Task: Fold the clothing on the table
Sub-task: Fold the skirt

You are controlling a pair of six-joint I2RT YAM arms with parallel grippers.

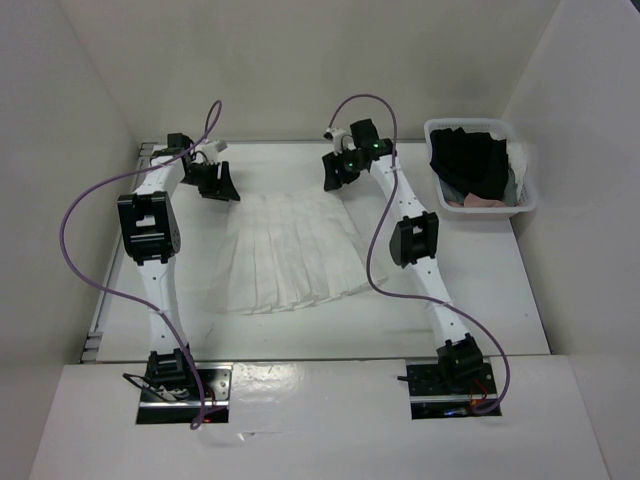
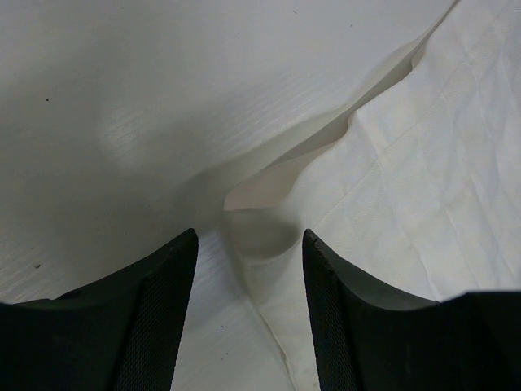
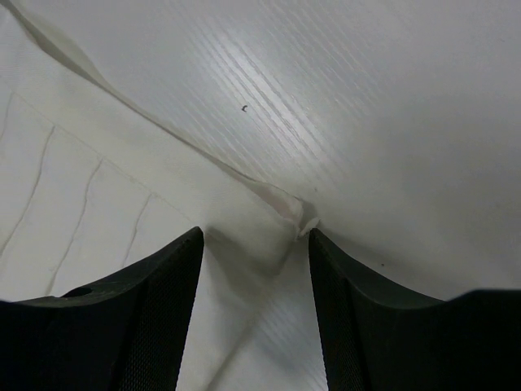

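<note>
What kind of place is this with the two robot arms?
Probably a robot lab booth, not a home: plain white walls box in a white table, the left arm and right arm are bolted at its near edge, and a pleated garment lies on it.

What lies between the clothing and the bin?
In the top view, the right arm crosses bare table between clothing and bin.
</note>
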